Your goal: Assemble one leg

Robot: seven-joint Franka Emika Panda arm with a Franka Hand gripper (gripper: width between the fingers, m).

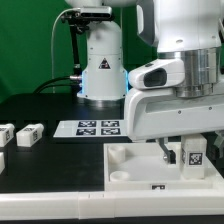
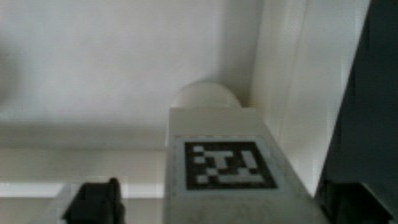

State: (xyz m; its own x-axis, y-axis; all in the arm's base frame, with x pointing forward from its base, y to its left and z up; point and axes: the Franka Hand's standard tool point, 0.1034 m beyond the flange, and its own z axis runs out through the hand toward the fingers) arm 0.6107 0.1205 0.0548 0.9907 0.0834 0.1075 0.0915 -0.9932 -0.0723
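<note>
The leg (image 1: 192, 155) is a small white block with a black-and-white tag. It stands at the exterior view's right corner of the white tray-like panel (image 1: 135, 172). In the wrist view the leg (image 2: 228, 160) runs up to a round corner socket (image 2: 206, 95). My gripper (image 1: 184, 150) hangs over it with the jaws astride the leg. One dark finger (image 2: 93, 202) shows with a visible gap to the leg's side, so the gripper (image 2: 222, 208) is open. The other finger is lost against the dark edge.
Two more tagged white legs (image 1: 30, 133) (image 1: 5, 134) lie on the black table at the exterior view's left. The marker board (image 1: 97, 127) lies behind the panel. The robot base (image 1: 100, 70) stands at the back.
</note>
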